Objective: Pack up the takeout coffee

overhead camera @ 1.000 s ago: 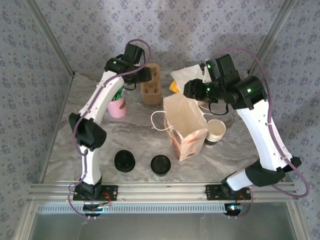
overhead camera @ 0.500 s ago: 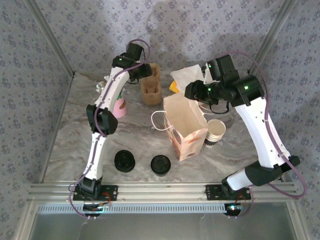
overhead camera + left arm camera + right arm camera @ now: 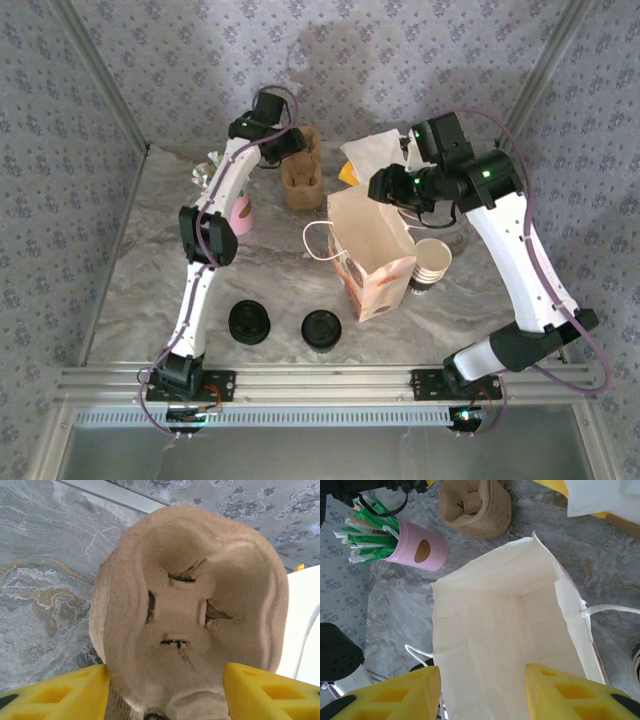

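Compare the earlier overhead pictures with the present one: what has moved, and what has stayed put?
The left arm swung its elbow inward and straightened toward the back; the left gripper straddles the cup carrier, grip unclear. The right gripper stays open above the paper bag. Carrier, bag and lids have not moved.

In its wrist view the left gripper (image 3: 165, 672) has its fingers (image 3: 65, 692) cut by the bottom edge, and whether they press the carrier (image 3: 190, 595) cannot be told. The right gripper (image 3: 481, 672) is cut the same way, as is one end of the bag (image 3: 485, 625). From above, the left arm (image 3: 205, 235) hides part of the pink pot (image 3: 241, 216), the bag hides part of the cup stack (image 3: 433, 258), and whether a cup stands under the left lid (image 3: 249, 322) or right lid (image 3: 321, 329) cannot be told
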Controlling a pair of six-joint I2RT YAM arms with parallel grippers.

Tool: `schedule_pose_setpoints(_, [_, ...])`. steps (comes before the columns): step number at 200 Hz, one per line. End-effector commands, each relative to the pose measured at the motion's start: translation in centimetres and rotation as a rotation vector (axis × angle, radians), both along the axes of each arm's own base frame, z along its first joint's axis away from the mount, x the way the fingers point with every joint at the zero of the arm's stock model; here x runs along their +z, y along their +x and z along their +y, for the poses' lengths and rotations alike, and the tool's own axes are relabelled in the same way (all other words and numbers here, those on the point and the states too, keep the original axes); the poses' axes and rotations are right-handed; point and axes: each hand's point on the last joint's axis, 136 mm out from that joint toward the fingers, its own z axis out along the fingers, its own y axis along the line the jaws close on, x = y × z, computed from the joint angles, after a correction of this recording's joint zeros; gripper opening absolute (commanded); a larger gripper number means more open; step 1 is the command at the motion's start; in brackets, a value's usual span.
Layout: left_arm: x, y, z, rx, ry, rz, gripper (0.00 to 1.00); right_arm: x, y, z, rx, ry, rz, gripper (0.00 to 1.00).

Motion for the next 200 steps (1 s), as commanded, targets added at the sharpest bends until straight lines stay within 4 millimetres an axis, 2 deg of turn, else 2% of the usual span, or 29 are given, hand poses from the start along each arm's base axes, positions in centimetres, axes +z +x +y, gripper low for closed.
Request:
schedule_pose_setpoints(1, [1.6, 1.1, -0.1, 0.018, -0.054, -0.05, 0.59, 0.1, -0.4, -0.1, 0.014, 0.01, -0.002, 0.49])
schedule_pose_setpoints(72, [1.8, 1.9, 0.3, 0.028, -0.061, -0.072, 0.55, -0.4, -0.3, -0.2, 0.013, 0.009, 0.012, 0.49])
schedule_pose_setpoints(146, [1.9, 2.4, 0.1, 0.032, -0.094, -0.083, 0.39, -0.8, -0.2, -0.2, 0.01, 0.007, 0.026, 0.49])
schedule_pose_setpoints(177, [2.8, 2.4, 0.0, 0.031, -0.107, -0.099, 0.3, -1.1, -0.2, -0.2, 0.007, 0.007, 0.038, 0.49])
schedule_pose_setpoints(200, [3.1, 2.4, 0.0, 0.03, -0.11, -0.106, 0.28, -1.1, -0.2, -0.2, 0.006, 0.008, 0.039, 0.49])
